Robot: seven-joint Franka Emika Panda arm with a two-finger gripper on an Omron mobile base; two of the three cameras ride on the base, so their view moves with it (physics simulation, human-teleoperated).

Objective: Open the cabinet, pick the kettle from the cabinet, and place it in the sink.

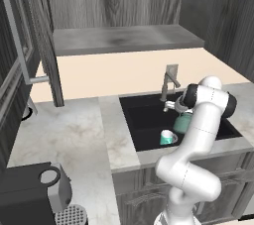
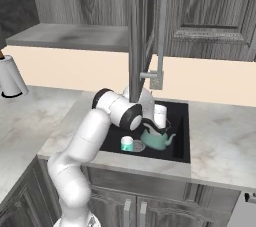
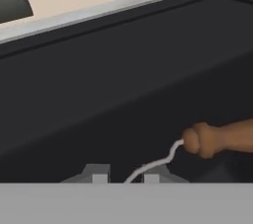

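The cabinet [image 2: 210, 6] is seen in dark grey wood grain along the back of the scene; one tall door [image 1: 47, 35] stands swung out over the counter, and its pale bar handle [image 1: 20, 40] is seen at the left of the left base view. The other door is seen edge-on in the right base view, with the handle [image 2: 160, 36] just in front of the sink. The counter [image 1: 64, 135] is a pale marbled slab set around the sink. The sink [image 1: 144, 115], a black rectangular basin, is sunk into it, with a slim grey faucet [image 1: 168, 83] at its back rim. A dark coffee machine [image 1: 30, 189] is seen at the near left corner of the counter.

The white arm is bent down over the near rim of the sink, and the hand [image 3: 125, 178] is lowered into the basin. The kettle [image 2: 159, 138], teal with a dark arched handle, is tilted in the sink, its spout turned to the right in the right base view. A small teal cup [image 2: 127, 144] is seen beside it, next to the drain. In the hand view a brown wooden grip [image 3: 217, 139] on a thin wire is seen just above the two fingertips [image 3: 99, 176], which are seen slightly apart; whether anything is gripped between them cannot be told.
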